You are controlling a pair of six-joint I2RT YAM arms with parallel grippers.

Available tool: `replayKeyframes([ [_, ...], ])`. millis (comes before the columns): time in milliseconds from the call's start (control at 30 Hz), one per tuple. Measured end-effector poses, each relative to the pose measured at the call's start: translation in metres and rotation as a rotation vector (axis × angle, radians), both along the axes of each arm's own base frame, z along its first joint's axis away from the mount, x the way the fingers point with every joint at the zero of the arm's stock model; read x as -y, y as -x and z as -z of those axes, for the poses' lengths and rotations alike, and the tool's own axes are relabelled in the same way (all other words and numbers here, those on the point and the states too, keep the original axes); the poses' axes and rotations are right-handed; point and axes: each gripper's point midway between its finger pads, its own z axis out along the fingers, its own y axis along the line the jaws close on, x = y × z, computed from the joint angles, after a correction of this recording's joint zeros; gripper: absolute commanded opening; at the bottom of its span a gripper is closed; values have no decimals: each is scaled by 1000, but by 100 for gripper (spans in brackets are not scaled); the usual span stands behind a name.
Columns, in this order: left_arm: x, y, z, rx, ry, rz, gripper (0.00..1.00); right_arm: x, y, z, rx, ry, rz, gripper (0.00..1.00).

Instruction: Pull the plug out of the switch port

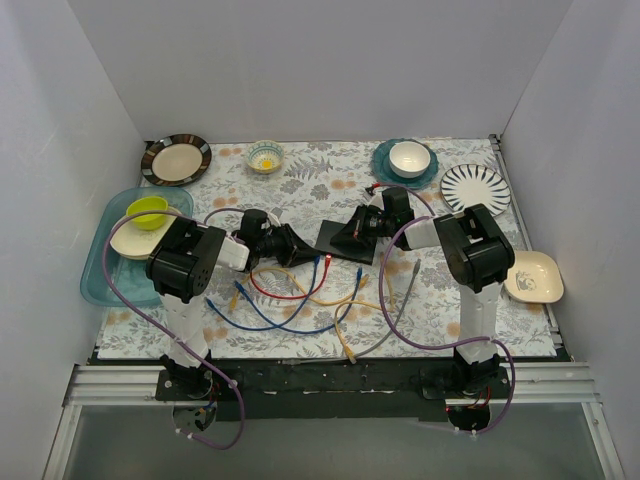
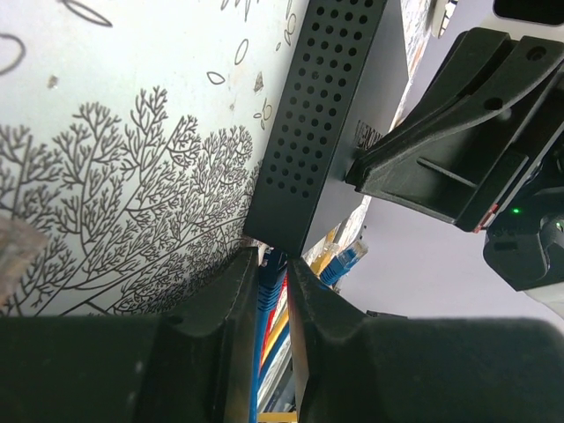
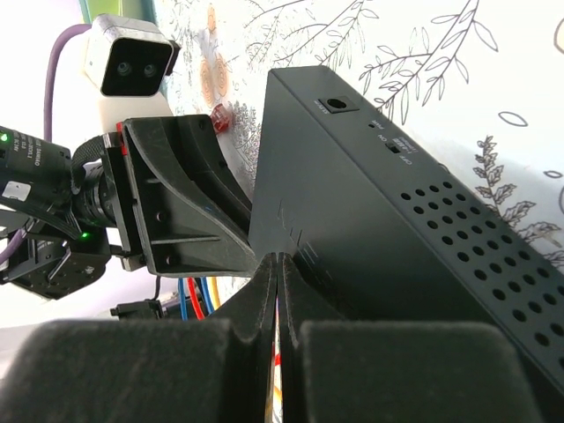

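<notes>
Loose cables (image 1: 300, 300) lie on the table (image 1: 320, 185) near the arms. Just past them the left gripper (image 2: 271, 262) pinches a blue plug (image 2: 270, 280) right at one end of the switch (image 2: 317, 115). The right gripper (image 3: 278, 261) has its jaws pressed together, tips touching the switch's top. The switch lies flat in the middle of the table.

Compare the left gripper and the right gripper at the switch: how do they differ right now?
The left gripper has a narrow gap between its jaws, filled by a blue plug; the right gripper has its jaws pressed together with nothing between them. The left gripper sits at a corner of the switch, low by the cloth; the right gripper rests against its top. Both are black and two-fingered.
</notes>
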Motion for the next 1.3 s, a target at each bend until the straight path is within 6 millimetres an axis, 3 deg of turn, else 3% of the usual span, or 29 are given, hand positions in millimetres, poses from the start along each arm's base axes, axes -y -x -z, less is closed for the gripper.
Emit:
replayKeyframes([
  [233, -1, 5, 1, 13, 13, 0, 0, -2, 2, 1, -11, -18, -11, 1],
  [667, -9, 37, 1, -12, 18, 34, 0, -5, 5, 2, -26, -32, -20, 1],
  [933, -5, 35, 2, -34, 20, 55, 0, -3, 4, 1, 39, 28, -38, 1],
  [1133, 7, 12, 1, -35, 26, 116, 0, 6, -9, 0, 95, 87, -8, 1],
  [1300, 3, 23, 3, -40, 0, 152, 0, 8, -11, 0, 95, 94, -2, 1],
])
